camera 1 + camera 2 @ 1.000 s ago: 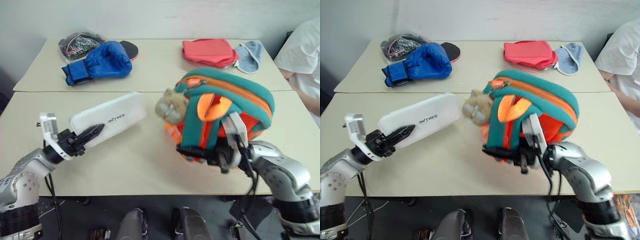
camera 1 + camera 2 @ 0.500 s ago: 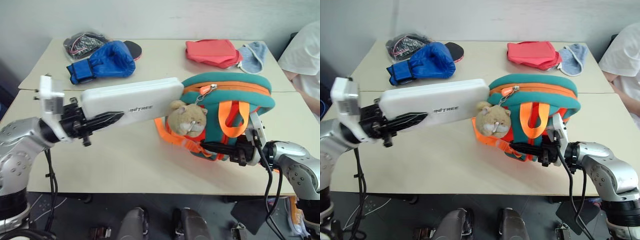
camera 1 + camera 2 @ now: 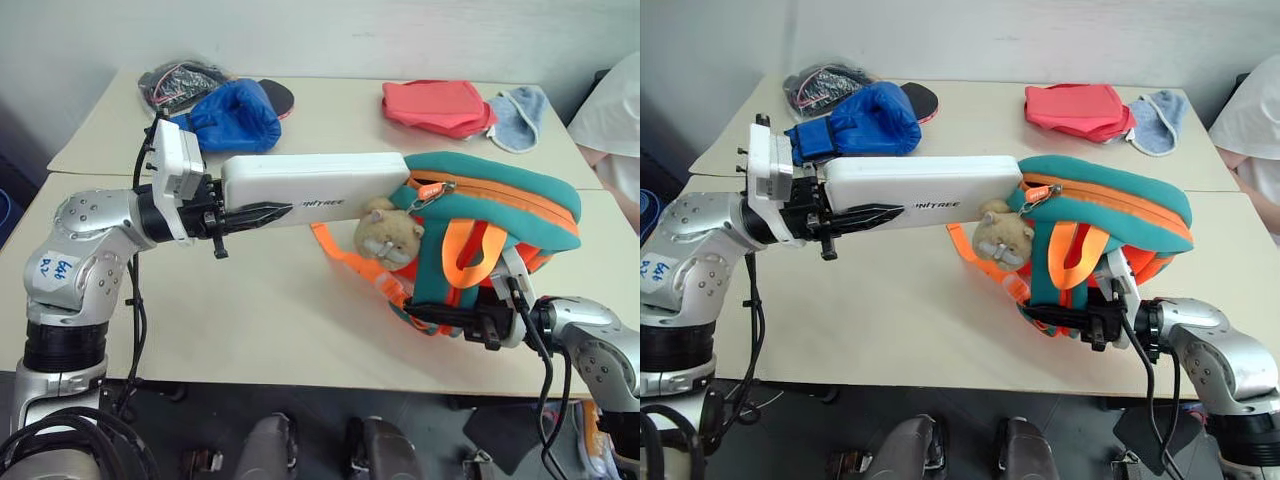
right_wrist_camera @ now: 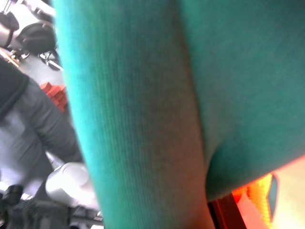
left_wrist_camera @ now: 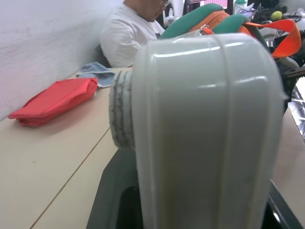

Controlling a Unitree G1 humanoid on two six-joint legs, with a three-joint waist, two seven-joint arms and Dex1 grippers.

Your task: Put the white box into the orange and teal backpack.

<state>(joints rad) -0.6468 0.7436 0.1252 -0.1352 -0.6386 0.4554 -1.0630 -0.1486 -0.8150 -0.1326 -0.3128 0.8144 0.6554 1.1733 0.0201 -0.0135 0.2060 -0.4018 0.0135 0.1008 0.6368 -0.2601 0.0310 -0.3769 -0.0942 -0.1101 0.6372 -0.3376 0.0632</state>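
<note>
My left gripper (image 3: 268,207) is shut on the near end of the white box (image 3: 320,183), holding it level above the table. The box's far end meets the zip opening of the orange and teal backpack (image 3: 500,210); how far it is inside I cannot tell. The backpack is lifted and tilted, and a tan plush toy (image 3: 388,230) hangs at its front with orange straps below. My right gripper (image 3: 425,320) is shut on the backpack's lower edge. In the left wrist view the box (image 5: 205,133) stands close up. Teal fabric (image 4: 143,95) is close up in the right wrist view.
At the far left of the table lie a blue boxing glove (image 3: 232,115) and a dark bundle (image 3: 180,78). A folded red-pink cloth (image 3: 435,105) and a light blue cloth (image 3: 520,112) lie at the far right. A person in white (image 3: 615,110) sits at the right edge.
My left arm has lifted the white box and swung it right, bringing its far end up to the backpack's opening. The backpack has turned so its opening faces the box, shifting slightly right.
</note>
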